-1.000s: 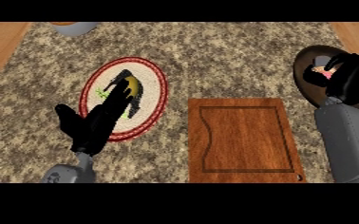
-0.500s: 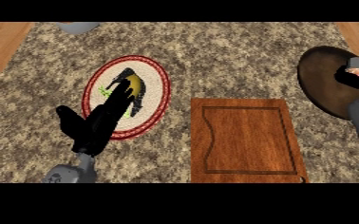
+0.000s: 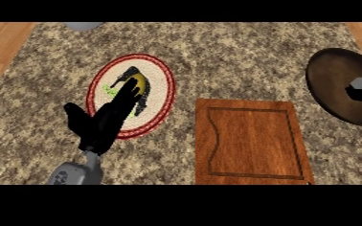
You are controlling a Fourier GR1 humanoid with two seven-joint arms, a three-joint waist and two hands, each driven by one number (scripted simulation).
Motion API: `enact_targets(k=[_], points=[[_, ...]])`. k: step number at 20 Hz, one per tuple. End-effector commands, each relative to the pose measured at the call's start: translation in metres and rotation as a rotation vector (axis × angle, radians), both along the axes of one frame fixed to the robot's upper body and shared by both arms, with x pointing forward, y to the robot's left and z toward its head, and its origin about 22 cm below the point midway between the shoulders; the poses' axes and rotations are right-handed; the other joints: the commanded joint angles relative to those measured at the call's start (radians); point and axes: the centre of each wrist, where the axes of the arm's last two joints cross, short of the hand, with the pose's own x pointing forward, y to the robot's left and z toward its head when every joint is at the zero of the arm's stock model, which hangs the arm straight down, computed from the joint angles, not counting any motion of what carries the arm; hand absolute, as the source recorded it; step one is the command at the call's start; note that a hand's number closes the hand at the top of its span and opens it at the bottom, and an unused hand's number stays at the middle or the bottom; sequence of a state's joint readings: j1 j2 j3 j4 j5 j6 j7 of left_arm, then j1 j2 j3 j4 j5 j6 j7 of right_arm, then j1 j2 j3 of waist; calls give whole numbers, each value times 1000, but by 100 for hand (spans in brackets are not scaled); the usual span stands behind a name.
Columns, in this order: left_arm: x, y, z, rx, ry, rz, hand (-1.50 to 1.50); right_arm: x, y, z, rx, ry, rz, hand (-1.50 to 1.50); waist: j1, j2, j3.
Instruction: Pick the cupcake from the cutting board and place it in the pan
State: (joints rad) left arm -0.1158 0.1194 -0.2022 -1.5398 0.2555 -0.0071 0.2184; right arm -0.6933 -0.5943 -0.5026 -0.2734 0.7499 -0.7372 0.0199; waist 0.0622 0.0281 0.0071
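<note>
The wooden cutting board (image 3: 251,143) lies at the lower right with nothing on it. At the right edge sits the dark pan (image 3: 326,84), cut off by the view. A small pale shape, apparently the cupcake (image 3: 356,87), lies inside it at the very edge, mostly out of sight. My left hand (image 3: 105,122) rests open at the lower left, fingers straight and pointing up over a plate. Only a fingertip of my right hand shows.
A white plate with a red rim (image 3: 164,79) lies left of the board, holding a dark and yellow item (image 3: 141,83) partly hidden by my left fingers. A grey object (image 3: 83,26) pokes in at the top left. Wooden counter edges show at both top corners.
My right hand and forearm, over the pan a second ago, have withdrawn almost out of the view to the right. The pale shape stays in the pan. My left hand has not moved.
</note>
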Motion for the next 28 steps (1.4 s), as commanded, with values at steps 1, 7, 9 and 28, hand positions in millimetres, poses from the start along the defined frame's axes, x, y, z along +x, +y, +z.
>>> enact_targets(k=[1, 7, 9, 28], points=[[6, -2, -2, 14, -6, 4, 0, 5, 0, 5, 75, -25, 24, -150, 6, 6, 2], [-1, 10, -2, -9, 3, 36, 0, -1, -11, 14, 158, -378, 82, -150, -25, -7, 5], [1, 13, -5, -3, 0, 37, 0, 3, -11, 20, 240, -471, 95, -150, -28, -8, 3], [7, 14, 9, -18, 28, 53, 0, -129, -74, -55, 560, -511, 371, -150, -50, -22, -4]])
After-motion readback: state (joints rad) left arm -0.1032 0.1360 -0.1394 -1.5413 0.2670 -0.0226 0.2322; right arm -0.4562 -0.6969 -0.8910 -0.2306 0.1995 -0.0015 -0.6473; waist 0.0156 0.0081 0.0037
